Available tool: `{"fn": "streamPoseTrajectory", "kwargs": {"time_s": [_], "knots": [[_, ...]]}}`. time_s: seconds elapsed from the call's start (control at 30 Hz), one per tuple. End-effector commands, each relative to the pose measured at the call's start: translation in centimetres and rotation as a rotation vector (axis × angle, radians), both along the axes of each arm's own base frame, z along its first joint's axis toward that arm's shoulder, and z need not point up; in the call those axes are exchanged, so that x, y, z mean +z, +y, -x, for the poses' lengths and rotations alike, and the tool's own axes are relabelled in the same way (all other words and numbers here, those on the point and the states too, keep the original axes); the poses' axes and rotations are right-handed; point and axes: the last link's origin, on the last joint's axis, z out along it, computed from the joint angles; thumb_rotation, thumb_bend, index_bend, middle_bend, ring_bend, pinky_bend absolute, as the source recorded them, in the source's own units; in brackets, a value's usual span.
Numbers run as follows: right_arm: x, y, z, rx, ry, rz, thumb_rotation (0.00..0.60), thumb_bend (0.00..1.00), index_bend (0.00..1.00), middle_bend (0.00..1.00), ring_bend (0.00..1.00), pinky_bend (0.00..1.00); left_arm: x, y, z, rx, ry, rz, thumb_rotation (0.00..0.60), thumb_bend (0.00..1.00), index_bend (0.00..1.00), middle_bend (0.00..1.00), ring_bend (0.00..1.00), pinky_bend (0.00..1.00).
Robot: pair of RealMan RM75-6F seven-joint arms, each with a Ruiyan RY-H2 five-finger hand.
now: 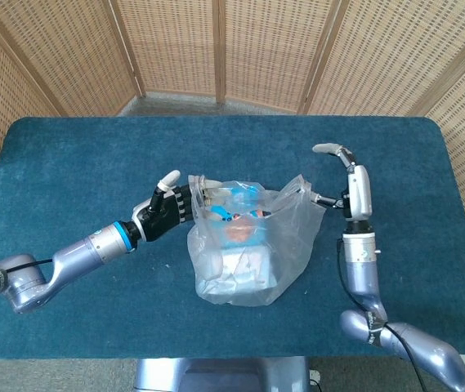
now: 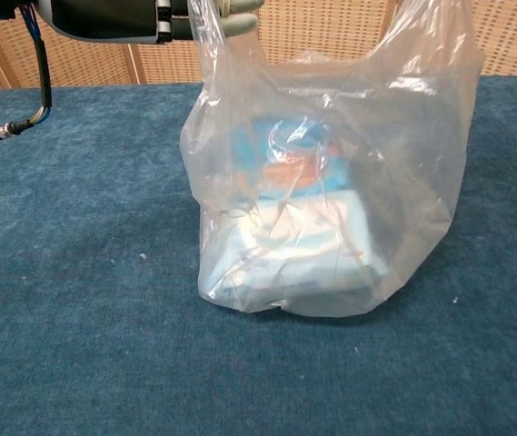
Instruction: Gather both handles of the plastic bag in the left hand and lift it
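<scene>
Bag [image 1: 244, 245] sits mid-table [image 1: 69, 155], its base on the cloth, so no lift yet. Left hand [image 1: 163, 214] holds the near handle [image 1: 199, 189], fingers straight through it; right thumb hooks the other handle [image 1: 304, 189] up and out. Both handles are raised but well apart, so gathering remains. Thin clear plastic, crinkled, shows a pale box [image 2: 303, 245] inside.

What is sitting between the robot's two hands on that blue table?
In the head view, the clear plastic bag sits between the left hand and the right hand. It holds a white and blue box, and each hand holds one handle.
</scene>
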Motion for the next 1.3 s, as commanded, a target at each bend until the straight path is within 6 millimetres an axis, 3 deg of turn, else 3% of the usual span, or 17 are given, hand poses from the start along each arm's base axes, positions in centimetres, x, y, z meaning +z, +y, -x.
{"fn": "streamPoseTrajectory", "kwargs": {"time_s": [0.03,0.47,0.87,1.3], "knots": [[1.4,0.1,0.1,-0.01,-0.029,0.0,0.584,0.11,0.33,0.36,0.3,0.24,0.2,0.0,0.0,-0.003,-0.003,-0.004,0.0,0.21,0.19,0.2,0.17,0.25],[3.5,0.2,-0.6,-0.01,-0.111,-0.059,0.583,0.11,0.33,0.36,0.29,0.21,0.5,0.1,0.0,-0.011,0.013,-0.021,0.0,0.21,0.19,0.2,0.17,0.25],[4.1,1.2,-1.7,0.004,-0.164,-0.12,0.586,0.1,0.34,0.36,0.29,0.2,0.1,0.1,-1.2,-0.04,0.024,-0.042,0.0,0.21,0.19,0.2,0.17,0.24],[4.3,0.7,-3.2,0.014,-0.205,-0.163,0.584,0.1,0.34,0.37,0.29,0.19,-0.9,-0.1,-2.5,-0.066,0.038,-0.046,0.0,0.21,0.19,0.2,0.17,0.23]]}}
